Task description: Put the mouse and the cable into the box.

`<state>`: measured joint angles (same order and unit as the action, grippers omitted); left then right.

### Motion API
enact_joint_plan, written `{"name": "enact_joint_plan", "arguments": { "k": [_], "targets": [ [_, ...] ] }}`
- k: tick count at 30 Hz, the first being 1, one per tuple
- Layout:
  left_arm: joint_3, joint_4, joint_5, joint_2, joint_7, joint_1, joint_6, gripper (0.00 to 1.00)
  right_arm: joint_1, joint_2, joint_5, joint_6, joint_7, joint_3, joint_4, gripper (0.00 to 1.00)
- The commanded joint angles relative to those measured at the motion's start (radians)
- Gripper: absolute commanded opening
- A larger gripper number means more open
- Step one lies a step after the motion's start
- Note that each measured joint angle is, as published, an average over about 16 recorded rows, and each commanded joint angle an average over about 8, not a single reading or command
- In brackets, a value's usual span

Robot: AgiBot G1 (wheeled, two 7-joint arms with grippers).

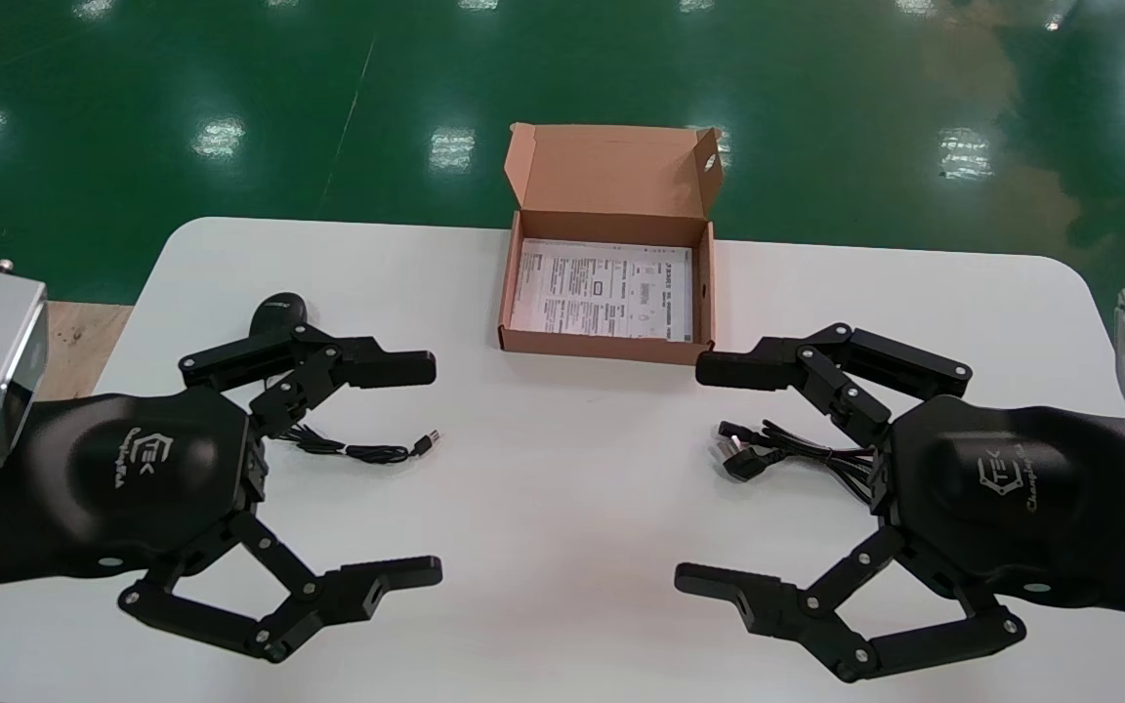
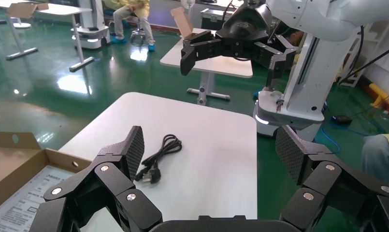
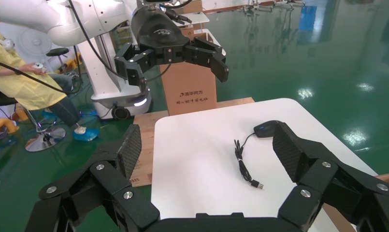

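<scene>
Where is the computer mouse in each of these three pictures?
Head view: mouse lies left on the white table, partly behind the left pincer.
Left wrist view: not in it.
Right wrist view: mouse toward the table's far end.
Shared landmark: that white table.

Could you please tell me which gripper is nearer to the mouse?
Left. The left gripper hangs high above the table on the mouse's side; the right gripper is across the table, on the coiled cable's side.
</scene>
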<state>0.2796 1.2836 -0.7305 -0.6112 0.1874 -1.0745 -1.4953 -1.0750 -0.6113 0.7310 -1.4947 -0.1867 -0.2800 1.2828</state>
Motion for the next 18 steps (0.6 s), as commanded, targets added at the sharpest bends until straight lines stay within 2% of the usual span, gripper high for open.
{"name": "enact_joint_plan", "arguments": {
  "k": [1, 18],
  "targets": [
    [0.000, 0.000, 0.000, 0.000, 0.000, 0.000, 0.000, 1.00, 0.000, 0.000, 0.000, 0.000, 0.000, 0.000, 0.000, 1.00],
    [0.000, 0.001, 0.000, 0.000, 0.000, 0.000, 0.000, 1.00, 0.000, 0.000, 0.000, 0.000, 0.000, 0.000, 0.000, 1.00]
  ]
}}
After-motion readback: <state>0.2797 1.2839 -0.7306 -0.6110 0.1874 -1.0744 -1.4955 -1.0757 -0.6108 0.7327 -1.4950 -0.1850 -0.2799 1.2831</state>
